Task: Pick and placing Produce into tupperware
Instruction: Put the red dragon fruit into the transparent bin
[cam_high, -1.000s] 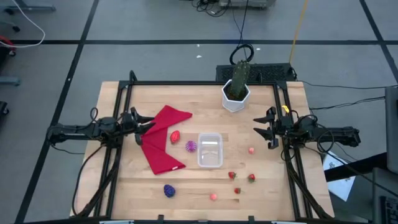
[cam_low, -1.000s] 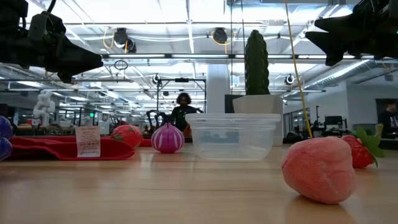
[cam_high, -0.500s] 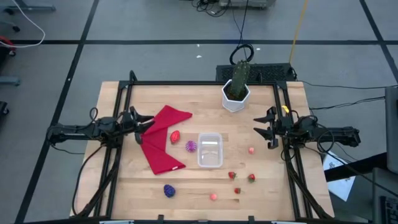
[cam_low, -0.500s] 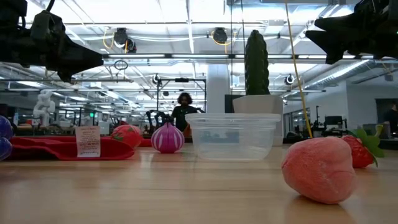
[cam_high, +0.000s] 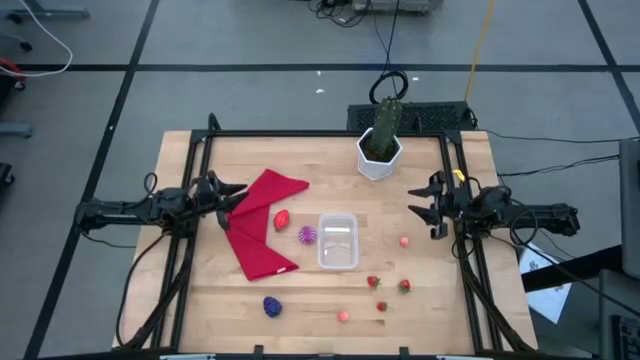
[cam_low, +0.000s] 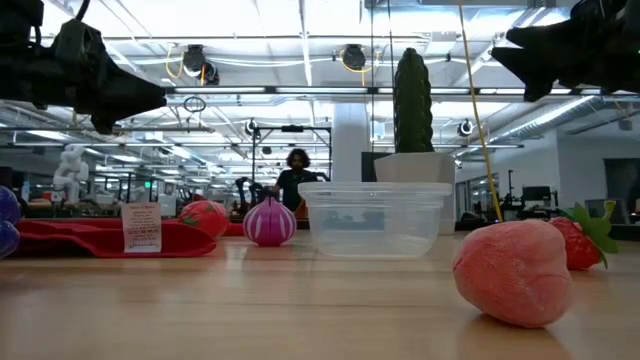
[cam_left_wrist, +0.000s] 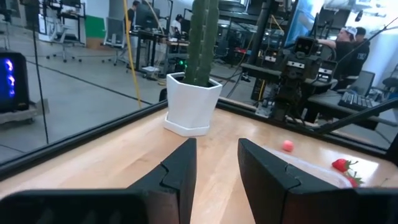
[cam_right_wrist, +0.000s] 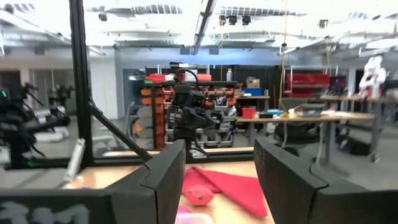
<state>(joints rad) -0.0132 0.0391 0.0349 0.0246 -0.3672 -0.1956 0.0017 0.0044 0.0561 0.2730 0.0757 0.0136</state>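
The clear, empty tupperware (cam_high: 337, 241) is seen at the counter's (cam_high: 200, 290) centre, with small red, pink and purple produce (cam_high: 305, 235) scattered around it. Only the low view shows the pink strawberry (cam_low: 513, 272) large. The left claw (cam_high: 237, 192) and right claw (cam_high: 416, 210) are held apart, empty.

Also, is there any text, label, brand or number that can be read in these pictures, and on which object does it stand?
None can be read.
White tag on the red cloth, low view: printed lines, too small and blurred to read.
Blue glowing computer fans at the edge of the left wrist view: shapes only, no legible characters.
Clear tupperware, white pot and toy produce: no markings visible.
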